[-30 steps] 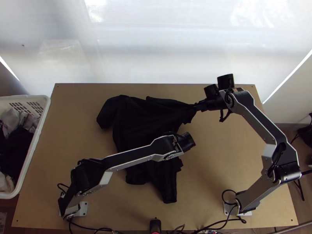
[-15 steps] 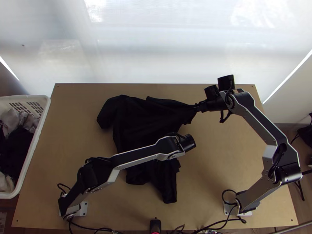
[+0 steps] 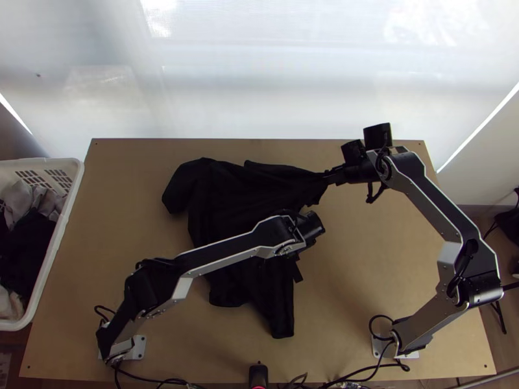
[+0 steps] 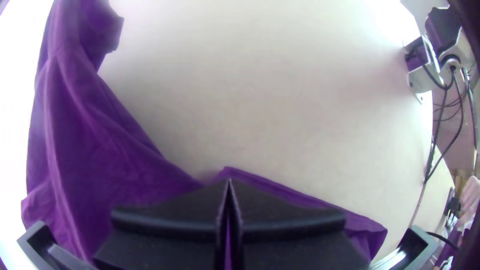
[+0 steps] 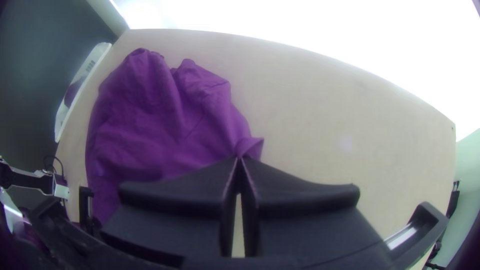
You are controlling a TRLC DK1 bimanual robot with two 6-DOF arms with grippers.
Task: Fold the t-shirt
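The t-shirt (image 3: 227,201) lies rumpled, black in the top view and purple in the wrist views (image 4: 85,140), (image 5: 160,120). My right gripper (image 3: 328,176) is shut on a gathered corner at its far right, and the cloth bunches at the fingertips of that gripper (image 5: 241,159). My left gripper (image 3: 313,225) is over the shirt's right side, its tips hidden from above by the wrist. In its wrist view the left gripper (image 4: 229,182) is shut beside a raised cloth edge; whether any fabric is pinched I cannot tell.
A white basket (image 3: 72,194) holding clothes stands beyond the table's left edge. Bare wood (image 3: 363,259) spreads between the shirt and the right arm's base. Cables (image 3: 363,373) run along the near edge, by a small black device (image 3: 258,374).
The left arm's wrist first shifts slightly toward the near edge, then farther up the picture, away from it. The right arm and the spread of the shirt look nearly unchanged.
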